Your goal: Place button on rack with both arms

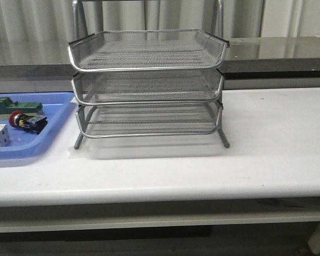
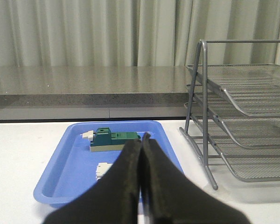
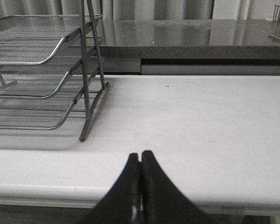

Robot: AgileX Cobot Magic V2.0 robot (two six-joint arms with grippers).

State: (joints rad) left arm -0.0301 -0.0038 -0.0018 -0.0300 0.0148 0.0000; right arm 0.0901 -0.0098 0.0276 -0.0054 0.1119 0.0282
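Button (image 1: pixel 22 120) single in blue tray (image 1: pixel 53 114), one three-tier rack (image 1: pixel 148 85), left end effector (image 2: pixel 141 142) clenched empty, right end effector (image 3: pixel 140 156) likewise.

A: How does the left gripper (image 2: pixel 141 144) stand?

B: Its two black wedge fingers (image 2: pixel 123 182) are pressed together along their length, nothing between them.

A: And the right gripper (image 3: pixel 140 156)?

B: The same: both fingers (image 3: pixel 154 191) meet tip to tip, jaws closed and empty. Neither arm shows in the front view.
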